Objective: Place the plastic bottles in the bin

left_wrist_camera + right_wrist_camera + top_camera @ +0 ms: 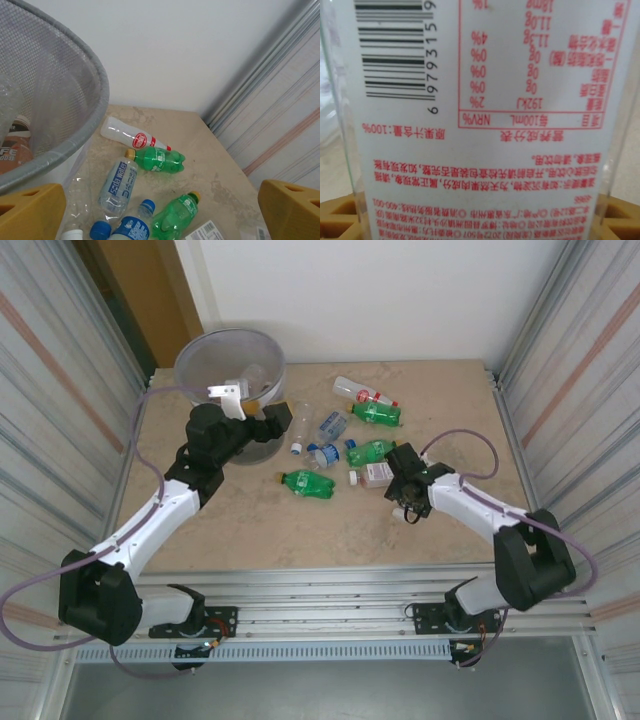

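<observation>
1. Top external view: the plastic bottles (330, 427) lie scattered mid-table (250, 530), right of the bin (205, 355) at upper left.
2. The left gripper (272, 422) hangs beside the bin's rim, between bin and heap. In the left wrist view its pads (30, 212) stand wide apart, holding nothing.
3. The right gripper (388, 480) sits at a white-labelled bottle (374, 473). In the right wrist view, pads (340, 220) flank it, but I cannot tell whether they press it.
4. A green bottle (308, 483) lies apart at the heap's lower left, its long axis left-right and its cap to the left.
5. In the left wrist view, a red-labelled bottle (130, 136) slants, neck toward lower right.
6. A brown-labelled bottle (15, 147) lies inside the bin.
</observation>
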### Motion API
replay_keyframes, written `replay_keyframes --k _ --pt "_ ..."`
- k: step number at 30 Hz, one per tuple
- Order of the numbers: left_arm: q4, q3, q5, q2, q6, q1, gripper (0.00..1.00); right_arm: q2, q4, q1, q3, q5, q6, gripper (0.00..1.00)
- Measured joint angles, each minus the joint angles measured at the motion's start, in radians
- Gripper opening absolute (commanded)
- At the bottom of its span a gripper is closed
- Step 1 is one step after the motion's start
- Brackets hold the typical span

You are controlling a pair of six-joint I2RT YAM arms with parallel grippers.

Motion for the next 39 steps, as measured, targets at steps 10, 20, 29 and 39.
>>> replay_keyframes --k 10,20,29,39 --pt "-0.129 0.082 0.099 0.014 -0.016 -0.005 0.99 -0.318 0.181 0.108 -0.015 0.072 -0.204 0.49" --pt "-0.179 0.184 0.201 0.037 -0.008 -0.088 0.98 -0.378 0.446 0.136 -0.025 -0.017 -0.431 0.49" --pt "-0.178 0.311 0.351 0.173 -0.008 -0.186 0.96 -0.288 0.556 0.149 0.033 -0.142 -0.522 0.49" --pt "-0.185 0.385 0.434 0.262 -0.008 -0.211 0.87 -0.207 0.627 0.166 0.113 -0.251 -0.570 0.49"
